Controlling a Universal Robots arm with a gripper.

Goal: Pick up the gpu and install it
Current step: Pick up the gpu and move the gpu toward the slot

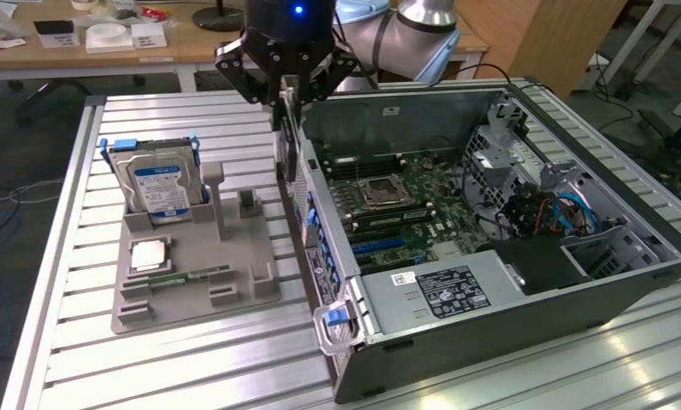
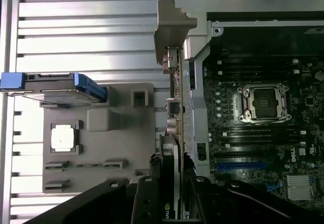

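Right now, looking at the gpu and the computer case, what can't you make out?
- Faces of the gpu: the wrist view sees it edge-on, and in the exterior view it is a thin dark strip.
- Whether the gpu touches the computer case: in the exterior view, its lower end merges with the dark case wall.
- Text on the hard drive label: too small in the exterior view.

Black gpu [image 2: 171,155] (silvery bracket), grey tray [image 1: 192,299], blue-labelled hard drive [image 1: 158,184].
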